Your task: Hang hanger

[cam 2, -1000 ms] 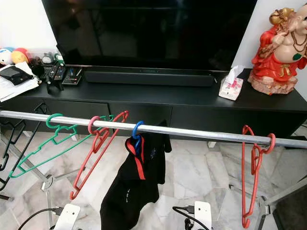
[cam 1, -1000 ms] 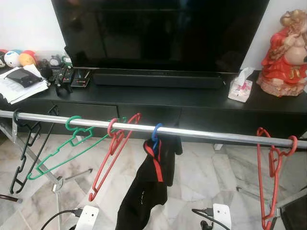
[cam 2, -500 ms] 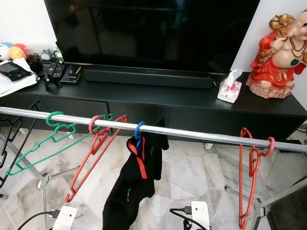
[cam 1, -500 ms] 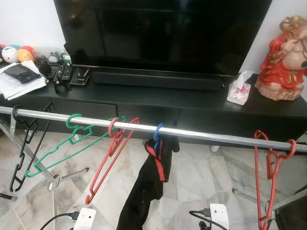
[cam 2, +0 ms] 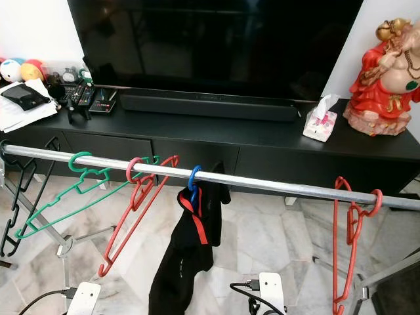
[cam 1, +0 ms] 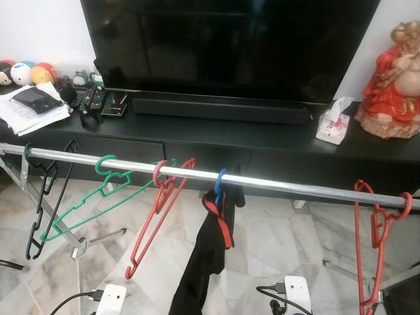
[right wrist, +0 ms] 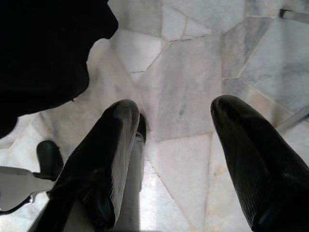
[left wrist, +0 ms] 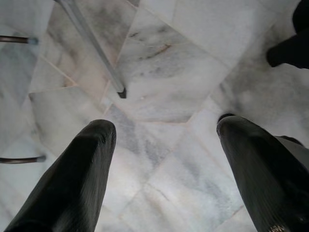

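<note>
blue plastic hanger (cam 1: 218, 186) with black garment now swinging on silver metal rail (cam 1: 295, 188) | left hand (left wrist: 159, 159), right hand (right wrist: 169, 145) both open, empty, low | hang looks done

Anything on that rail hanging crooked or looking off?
Yes. The green hanger and the red hanger beside it hang skewed along the rail, and the black garment droops bunched off its blue hanger.

television (cam 1: 230, 46) | soundbar (cam 1: 220, 109) | tissue box (cam 1: 333, 127) | red statue (cam 1: 396, 82)
</note>
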Controlling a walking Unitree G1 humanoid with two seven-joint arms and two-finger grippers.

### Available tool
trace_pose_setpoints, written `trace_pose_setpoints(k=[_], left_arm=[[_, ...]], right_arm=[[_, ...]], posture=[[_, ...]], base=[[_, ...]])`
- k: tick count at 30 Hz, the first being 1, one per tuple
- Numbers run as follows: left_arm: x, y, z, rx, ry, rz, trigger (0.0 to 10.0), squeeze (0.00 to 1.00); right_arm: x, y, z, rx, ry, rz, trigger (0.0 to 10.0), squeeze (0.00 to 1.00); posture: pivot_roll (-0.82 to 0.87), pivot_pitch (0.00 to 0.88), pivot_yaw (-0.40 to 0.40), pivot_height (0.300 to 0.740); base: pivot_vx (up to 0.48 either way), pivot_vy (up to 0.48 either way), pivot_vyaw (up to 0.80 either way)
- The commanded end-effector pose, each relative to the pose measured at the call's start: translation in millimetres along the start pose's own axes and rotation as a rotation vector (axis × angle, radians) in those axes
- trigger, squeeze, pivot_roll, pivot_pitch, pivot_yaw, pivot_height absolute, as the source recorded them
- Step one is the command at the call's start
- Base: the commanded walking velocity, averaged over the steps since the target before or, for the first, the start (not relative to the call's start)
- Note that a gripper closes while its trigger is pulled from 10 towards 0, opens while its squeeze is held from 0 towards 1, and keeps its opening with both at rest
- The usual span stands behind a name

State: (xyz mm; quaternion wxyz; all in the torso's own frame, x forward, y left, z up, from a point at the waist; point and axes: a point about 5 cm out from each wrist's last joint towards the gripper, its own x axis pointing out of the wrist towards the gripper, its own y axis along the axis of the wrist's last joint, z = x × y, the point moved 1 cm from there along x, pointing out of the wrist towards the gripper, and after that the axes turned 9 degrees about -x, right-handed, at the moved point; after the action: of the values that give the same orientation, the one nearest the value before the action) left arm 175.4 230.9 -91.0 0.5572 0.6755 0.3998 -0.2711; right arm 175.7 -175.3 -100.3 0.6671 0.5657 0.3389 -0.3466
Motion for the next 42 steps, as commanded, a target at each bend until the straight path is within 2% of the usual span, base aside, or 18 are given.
trace_pose_setpoints(k=[1, 6, 17, 42], left_arm=[[-0.2, -2, -0.1, 0.0, -0.009, -0.008, 10.0, 0.0], [-0.1, -1, 4.7, 0.011, -0.024, -0.007, 10.0, 0.0], [-1.3, -8, 6.5, 0.011, -0.03, -0.031, 10.0, 0.0], [-2.0, -9, 15.8, 0.011, -0.05, -0.028, 10.0, 0.0]], right_arm=[[0.1, 1, 0.9, 0.011, -0.01, 0.0, 10.0, 0.0], [-0.2, -2, 2.7, 0.04, -0.026, -0.008, 10.0, 0.0], [-0.5, -3, 2.5, 0.046, -0.026, -0.01, 10.0, 0.0], [-0.7, -5, 3.9, 0.046, -0.013, -0.008, 10.0, 0.0]], posture=[[-0.09, 0.0, -0.001, 0.74], [-0.1, 0.002, -0.002, 0.74], [-0.11, 0.004, 0.008, 0.74], [-0.11, 0.0, -0.005, 0.74]], base=[[-0.247, 0.0, 0.0], [-0.3, 0.0, 0.0], [-0.087, 0.0, 0.0], [-0.244, 0.0, 0.0]])
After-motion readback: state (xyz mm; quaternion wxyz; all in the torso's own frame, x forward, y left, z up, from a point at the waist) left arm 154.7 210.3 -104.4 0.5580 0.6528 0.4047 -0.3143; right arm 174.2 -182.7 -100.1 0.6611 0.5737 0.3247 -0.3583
